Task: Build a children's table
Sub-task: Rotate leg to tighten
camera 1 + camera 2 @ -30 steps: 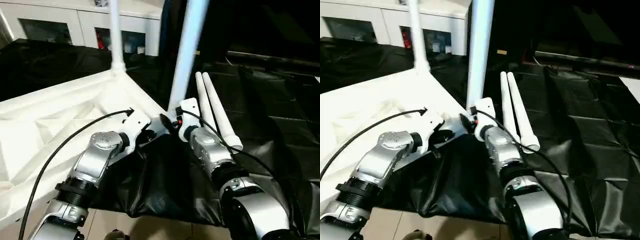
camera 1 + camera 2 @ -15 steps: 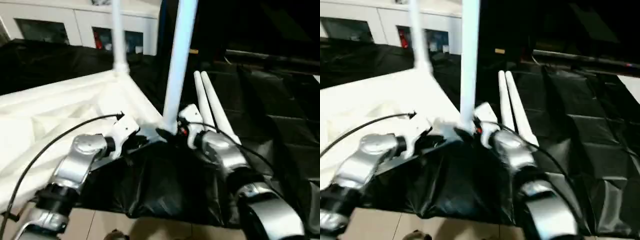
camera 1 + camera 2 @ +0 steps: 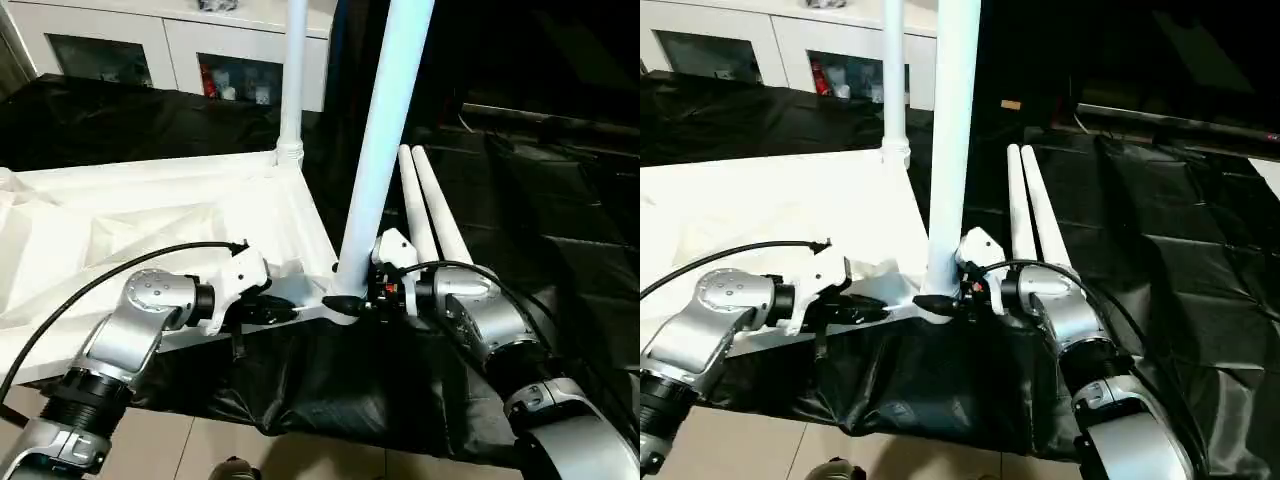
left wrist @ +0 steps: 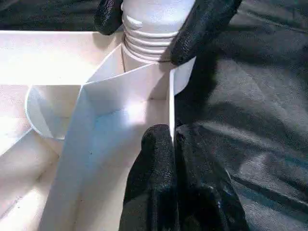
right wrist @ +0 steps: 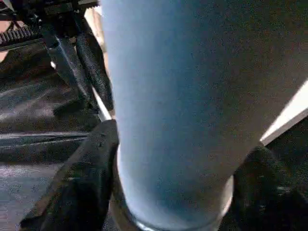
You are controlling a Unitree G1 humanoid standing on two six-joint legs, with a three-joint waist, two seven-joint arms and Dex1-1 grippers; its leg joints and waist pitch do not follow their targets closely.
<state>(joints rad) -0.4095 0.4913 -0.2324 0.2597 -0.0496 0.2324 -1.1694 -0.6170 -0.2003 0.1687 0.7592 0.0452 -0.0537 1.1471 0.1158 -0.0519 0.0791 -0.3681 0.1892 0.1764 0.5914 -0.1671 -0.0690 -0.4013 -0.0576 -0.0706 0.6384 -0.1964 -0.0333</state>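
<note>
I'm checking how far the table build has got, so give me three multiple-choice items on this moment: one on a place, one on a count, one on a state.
1. Where do the two spare legs lie?
A. on the black sheet, right of the tabletop
B. inside the cabinet
C. across the tabletop

2. How many legs stand upright in the tabletop?
A. none
B. two
C. four

3. What is the left gripper doing?
A. hanging open in the air
B. pinching the tabletop's edge wall
C. holding a loose leg

Answers: 1 A, they rest side by side on the black sheet. 2 B, the near leg and the far leg stand in corner sockets. 3 B, its fingers close on the thin wall.
</note>
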